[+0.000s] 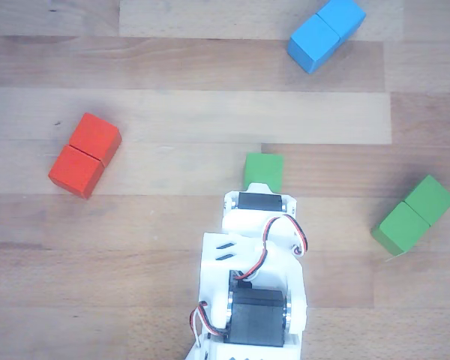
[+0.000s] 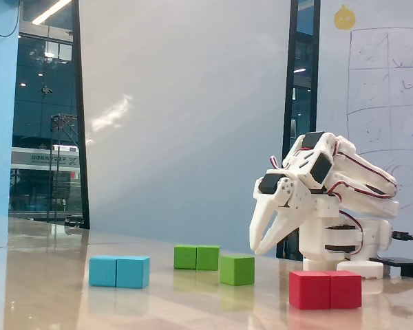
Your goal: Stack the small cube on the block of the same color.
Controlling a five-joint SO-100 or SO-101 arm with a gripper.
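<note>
In the fixed view the gripper (image 2: 259, 249) hangs with its two white fingers (image 2: 263, 223) pointing down and to the left, tips closed together and nothing held. The tips sit above the tabletop, just to the right of the small cube (image 2: 236, 269) and clear of it. Behind the fingers the white arm (image 2: 330, 179) is folded back on itself over its base (image 2: 344, 244), with red, black and white wires looped along the links.

In the other view, looking down, the arm's body (image 1: 255, 277) rises from the bottom edge and covers the fingers, so whether they are shut cannot be read there; the small cube (image 1: 263, 169) shows just beyond the arm's front end, partly tucked under it.

No containers are in sight. The green block (image 1: 414, 214) lies well to the right of the small cube in the other view, set on a diagonal; in the fixed view the green block (image 2: 197, 257) sits behind and left of the cube. The red block (image 1: 85, 154) lies to the left and the blue block (image 1: 326, 33) at the top right in the other view.

The table (image 1: 172, 112) is pale wood planks, glossy enough in the fixed view to mirror the blocks. Behind it stand a large pale panel (image 2: 186, 103), dark glass (image 2: 48, 110) at left, and a whiteboard (image 2: 385, 82) with drawn lines at right
</note>
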